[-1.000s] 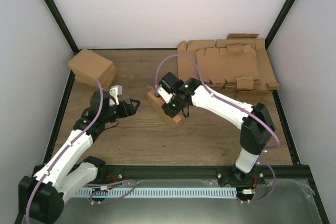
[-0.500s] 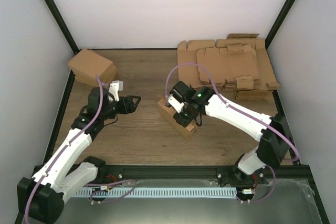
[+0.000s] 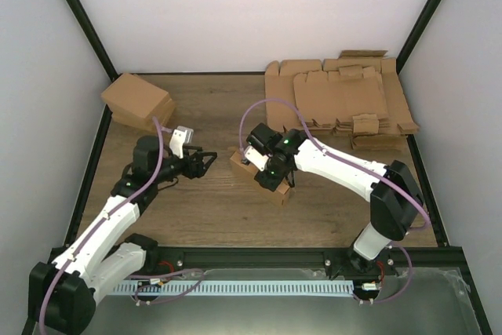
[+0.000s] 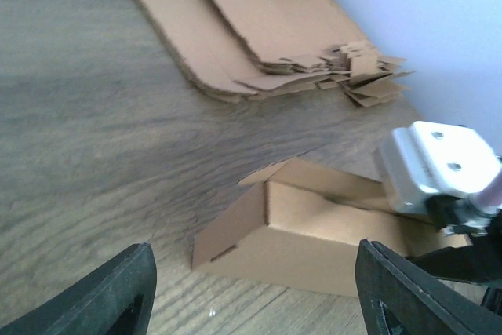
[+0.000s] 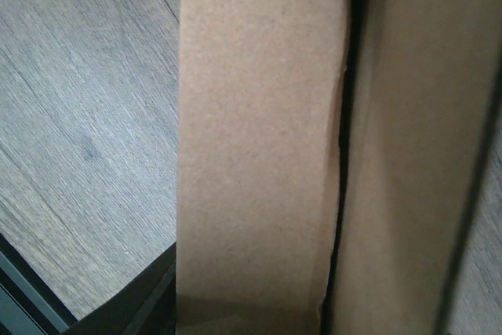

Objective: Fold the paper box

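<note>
The paper box (image 3: 241, 165) is a partly folded brown cardboard piece on the table's middle. It also shows in the left wrist view (image 4: 314, 233) and fills the right wrist view (image 5: 259, 154). My right gripper (image 3: 268, 169) sits on top of it and is shut on it. In its own view only a dark finger (image 5: 133, 304) shows at the lower left. My left gripper (image 3: 209, 162) is open and empty, just left of the box and pointing at it. Its fingers (image 4: 118, 296) frame the box's near end without touching.
A thick pile of flat cardboard sheets (image 3: 345, 100) lies at the back right and shows in the left wrist view (image 4: 259, 29). A pile of folded cartons (image 3: 137, 101) sits at the back left. Black frame rails border the table.
My right gripper carried the box right and toward the front, then slightly back left. My left gripper moved right, closer to the box.
</note>
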### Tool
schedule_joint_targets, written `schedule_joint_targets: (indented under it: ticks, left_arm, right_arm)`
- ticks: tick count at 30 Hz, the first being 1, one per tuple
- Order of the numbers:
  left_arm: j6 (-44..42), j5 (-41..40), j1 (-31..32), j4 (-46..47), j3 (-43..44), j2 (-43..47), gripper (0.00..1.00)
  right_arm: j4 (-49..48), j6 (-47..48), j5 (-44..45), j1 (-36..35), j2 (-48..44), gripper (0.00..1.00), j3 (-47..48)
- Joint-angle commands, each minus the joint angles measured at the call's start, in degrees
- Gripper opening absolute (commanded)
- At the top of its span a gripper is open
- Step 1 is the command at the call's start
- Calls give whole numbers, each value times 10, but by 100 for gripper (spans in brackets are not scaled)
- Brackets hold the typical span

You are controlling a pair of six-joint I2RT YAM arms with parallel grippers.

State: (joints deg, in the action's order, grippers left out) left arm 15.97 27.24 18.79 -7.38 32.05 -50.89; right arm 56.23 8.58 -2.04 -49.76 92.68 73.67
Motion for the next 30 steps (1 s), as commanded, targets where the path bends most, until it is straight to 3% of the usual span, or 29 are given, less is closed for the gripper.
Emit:
schedule_joint_targets:
  ticks: [1,10,17,23,28,30]
  left_arm:
    - [-81,72,0,60,19,-23,70]
    - [-200,129,3,26,92,-166,65]
    - [-205,148,5,13,115,-210,63]
    - [-211,158,12,-24,129,-232,44]
    - [-221,132,20,-49,136,-212,18]
    - [-224,122,24,-64,141,-204,13]
  right_arm:
    - [-10,24,-7,-4,-1,42,10]
    - [-15,39,-20,-4,-7,40,20]
    - [-21,50,-33,-4,-7,39,19]
    - [-26,51,-30,-4,-1,38,25]
    - [-25,46,-29,-4,3,37,27]
    - [-25,45,-30,-4,4,36,28]
